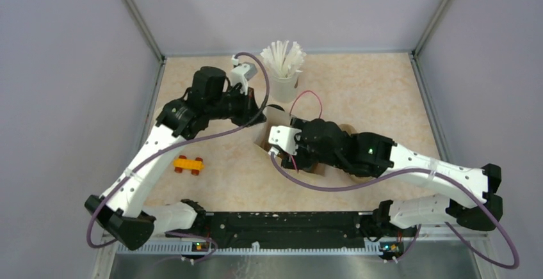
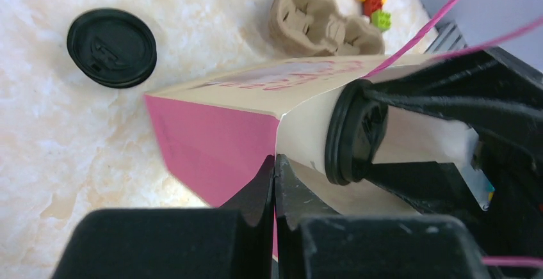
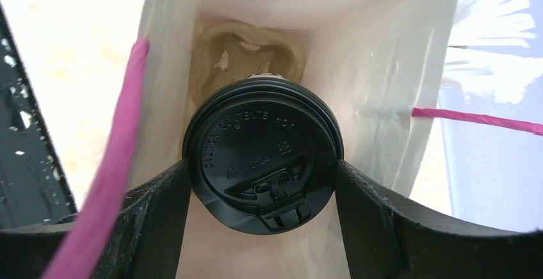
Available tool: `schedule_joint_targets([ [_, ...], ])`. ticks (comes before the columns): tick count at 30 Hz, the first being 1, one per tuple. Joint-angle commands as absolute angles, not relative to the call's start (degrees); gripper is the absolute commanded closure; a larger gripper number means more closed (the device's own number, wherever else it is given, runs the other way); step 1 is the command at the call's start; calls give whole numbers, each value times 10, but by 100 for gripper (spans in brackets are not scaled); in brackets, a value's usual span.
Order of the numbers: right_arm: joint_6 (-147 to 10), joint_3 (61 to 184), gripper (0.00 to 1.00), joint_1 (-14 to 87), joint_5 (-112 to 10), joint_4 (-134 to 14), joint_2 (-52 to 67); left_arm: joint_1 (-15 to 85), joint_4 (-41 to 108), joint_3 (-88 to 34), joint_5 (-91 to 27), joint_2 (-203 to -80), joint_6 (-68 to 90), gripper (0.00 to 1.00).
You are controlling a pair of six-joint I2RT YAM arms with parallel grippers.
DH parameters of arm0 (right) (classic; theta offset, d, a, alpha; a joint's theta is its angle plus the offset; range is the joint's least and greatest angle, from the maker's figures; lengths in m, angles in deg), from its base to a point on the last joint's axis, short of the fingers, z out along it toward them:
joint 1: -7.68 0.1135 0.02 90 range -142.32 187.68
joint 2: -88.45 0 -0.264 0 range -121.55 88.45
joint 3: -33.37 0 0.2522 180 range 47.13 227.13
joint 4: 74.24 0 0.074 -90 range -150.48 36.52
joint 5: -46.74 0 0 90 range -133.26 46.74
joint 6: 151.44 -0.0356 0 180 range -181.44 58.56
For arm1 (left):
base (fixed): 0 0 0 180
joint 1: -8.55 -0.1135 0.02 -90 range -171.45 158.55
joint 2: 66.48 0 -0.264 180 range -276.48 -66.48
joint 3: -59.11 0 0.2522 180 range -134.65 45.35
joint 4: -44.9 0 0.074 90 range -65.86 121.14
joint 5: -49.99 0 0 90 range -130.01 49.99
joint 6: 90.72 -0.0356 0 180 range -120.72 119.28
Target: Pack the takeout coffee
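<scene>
My right fingers [image 3: 163,205] clamp the takeout coffee [image 3: 259,154] at 9 and 3 o'clock on its lid rim, inside the mouth of the paper bag [image 2: 211,138], whose edge my left fingers [image 2: 256,186] are closed on. I judge the cup light but crushable, its lid liable to pop, so the stiff rim is the safest hold. It shows a round black embossed lid over a white paper wall; a cardboard carrier [image 3: 246,48] lies beyond at 12 o'clock.
</scene>
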State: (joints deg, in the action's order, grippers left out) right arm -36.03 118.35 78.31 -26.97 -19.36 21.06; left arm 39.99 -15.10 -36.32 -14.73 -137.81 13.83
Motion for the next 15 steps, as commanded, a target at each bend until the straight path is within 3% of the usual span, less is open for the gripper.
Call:
schedule_joint_targets([
  [1,-320,1232,31,764,-270,-210,202,401,-21,-316,-169,-1293,189,100],
  [6,-341,1202,32,764,-294,-218,211,401,-7,-266,-155,-1268,213,99],
  [15,-371,1135,33,776,-312,-240,222,400,-111,-249,-186,-1229,214,53],
])
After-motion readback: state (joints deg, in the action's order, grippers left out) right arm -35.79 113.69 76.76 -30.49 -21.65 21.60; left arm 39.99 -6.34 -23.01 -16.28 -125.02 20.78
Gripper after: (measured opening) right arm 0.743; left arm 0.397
